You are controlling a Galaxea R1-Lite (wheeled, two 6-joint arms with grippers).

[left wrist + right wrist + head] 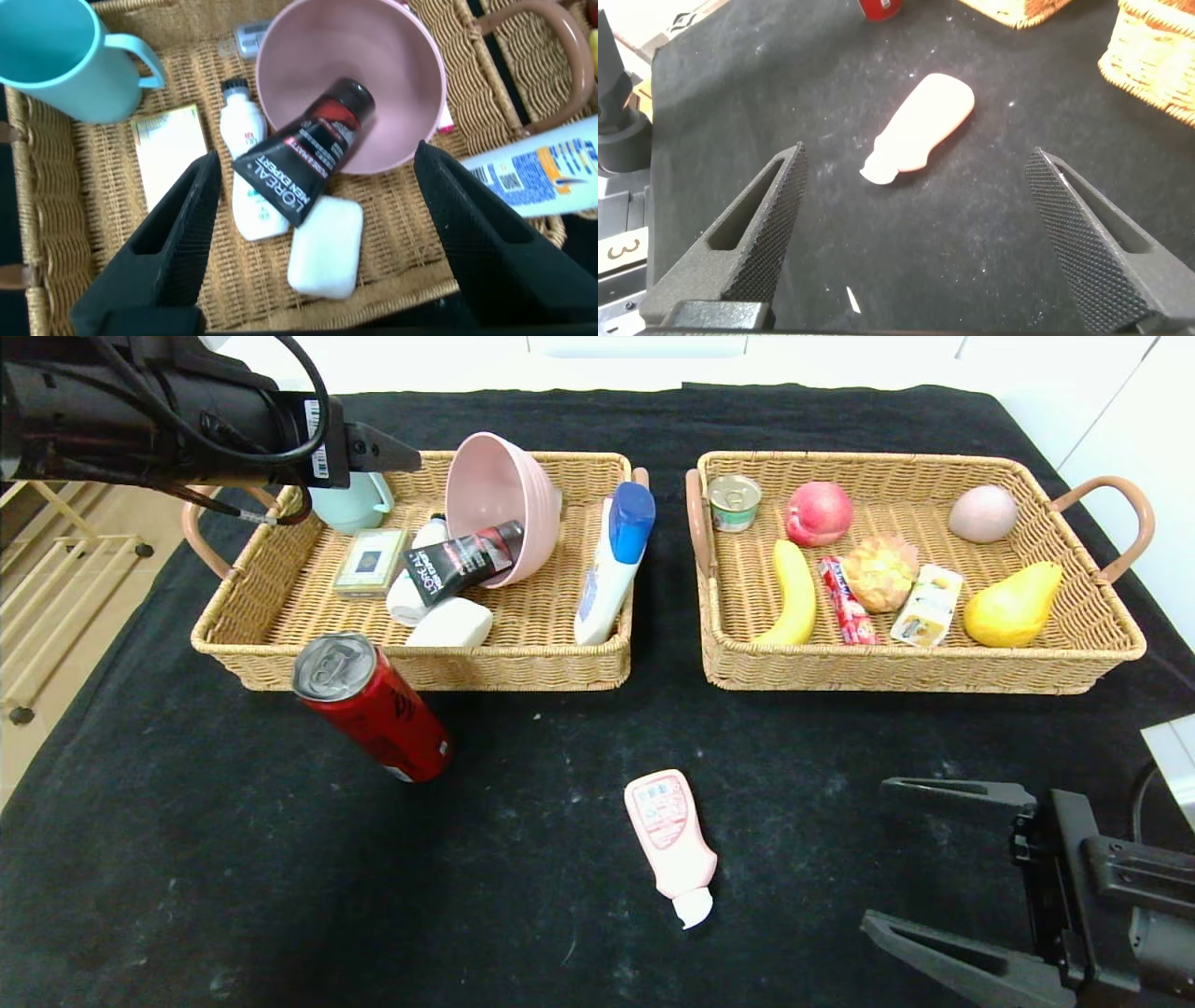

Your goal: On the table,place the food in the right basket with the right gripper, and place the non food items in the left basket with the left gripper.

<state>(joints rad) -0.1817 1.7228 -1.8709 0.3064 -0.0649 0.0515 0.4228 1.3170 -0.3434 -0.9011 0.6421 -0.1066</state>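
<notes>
Nearest my head camera is the right gripper (873, 854), low over the table (233, 896), jaws wide and holding nothing. I take the pink squeeze bottle (674, 845) as my landmark: it lies flat on the cloth just left of that gripper, white cap toward me, with bare black cloth on every side. My right wrist camera shows it (923, 126) lying between and beyond the spread fingers (752, 238), apart from them.

Left of the pink bottle and farther back, I see the red drink can (372, 705) standing just in front of the left basket (523, 667), close by its front wall.

Behind the pink bottle and to its left, that basket holds the white bottle with blue cap (614, 560) against its right wall, a tipped pink bowl (499, 504), the black tube with red band (462, 562) leaning out of the bowl, a teal cup (353, 504), a small box (370, 562) and white items. The left gripper (411, 455) hangs above its back left corner, jaws wide with nothing between them.

Behind the pink bottle and to its right, the right basket (934, 672) holds the yellow pear (1013, 607), the juice carton (927, 607), a banana (794, 593), a tin (734, 502) and other food.
</notes>
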